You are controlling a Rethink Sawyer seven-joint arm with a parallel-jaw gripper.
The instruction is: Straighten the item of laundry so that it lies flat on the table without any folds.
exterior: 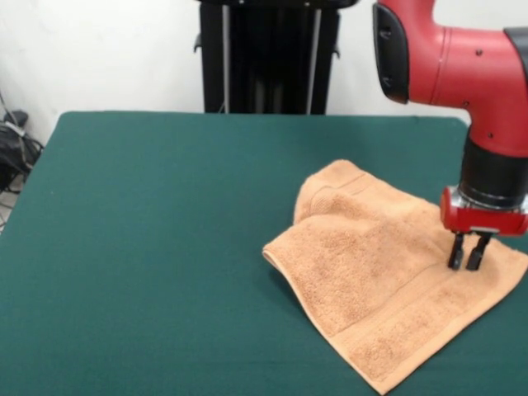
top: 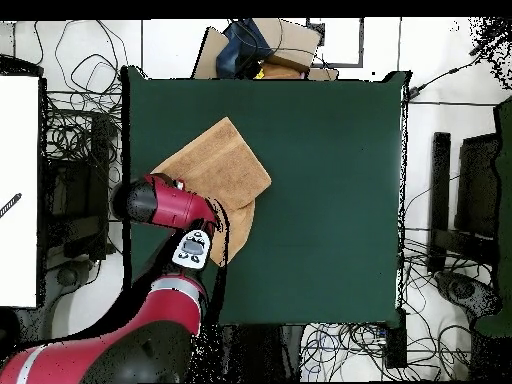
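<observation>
Gripper (exterior: 467, 258), fingers nearly closed and holding nothing, stands on the folded orange-tan towel (exterior: 375, 272) near the middle of one tabletop (exterior: 148, 247) edge.

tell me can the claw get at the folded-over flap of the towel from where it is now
Probably yes: the claw already sits on the towel, and the folded flap lies uncovered beside it with nothing between them.

- Towel (exterior: 388, 276): light orange-tan terry, with what looks like a plainer woven band near its edges.
- Tabletop (exterior: 157, 239): plain dark green.
- Arm (exterior: 478, 78): red and black.
</observation>
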